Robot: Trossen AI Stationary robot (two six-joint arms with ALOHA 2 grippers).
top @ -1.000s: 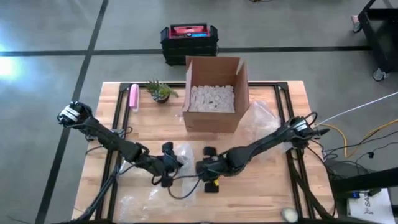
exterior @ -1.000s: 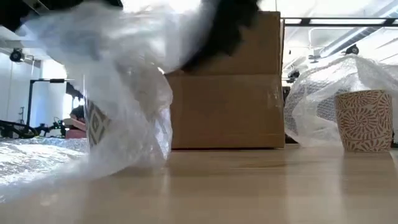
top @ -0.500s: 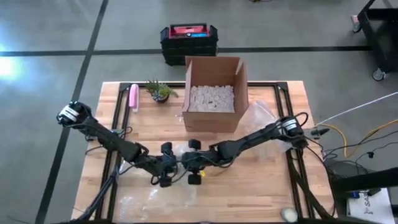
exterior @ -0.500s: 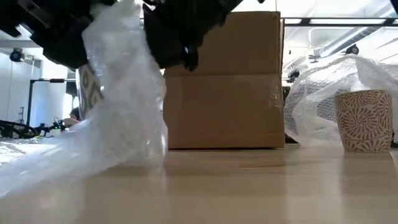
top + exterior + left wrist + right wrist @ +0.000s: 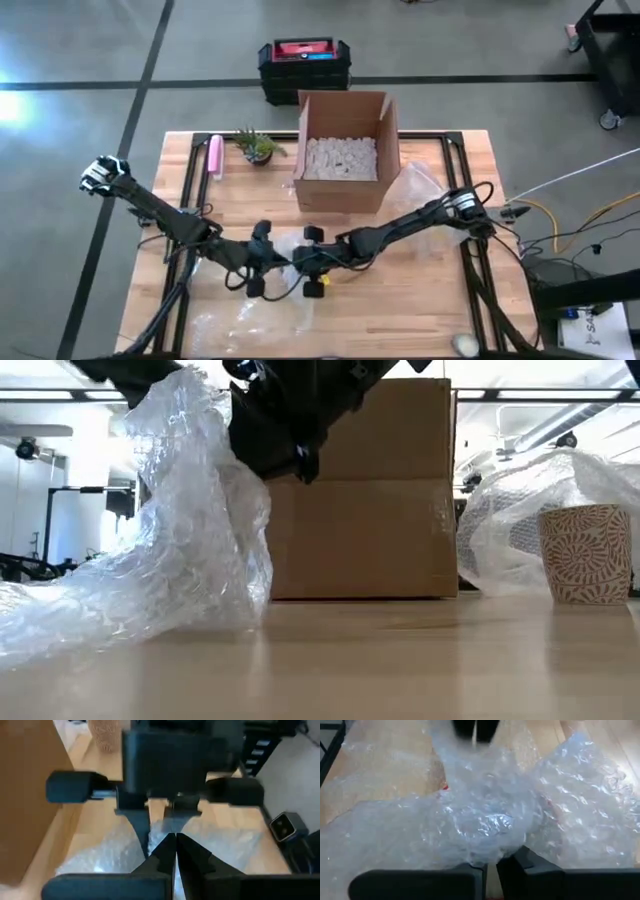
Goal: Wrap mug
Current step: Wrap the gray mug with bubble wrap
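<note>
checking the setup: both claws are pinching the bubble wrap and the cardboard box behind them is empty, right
Not quite. The cardboard box is not empty: the high view shows white packing filler inside it. The rest holds: the left claw and right claw are both pinching the bubble wrap.

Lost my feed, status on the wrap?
Left pincer and right pincer both shut on clear bubble wrap sheet, partly held up mid-table. Mug is inside the wrap; another patterned cup stands apart, unwrapped. Nothing in the way.

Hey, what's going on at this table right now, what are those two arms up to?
Both arms meet at the middle of the table, working a sheet of bubble wrap. The left gripper and the right gripper are each shut on it, holding it bunched and partly lifted off the table. The mug is inside the wrap; another patterned cup stands bare off to the side, beside a cardboard box of packing fill.
</note>
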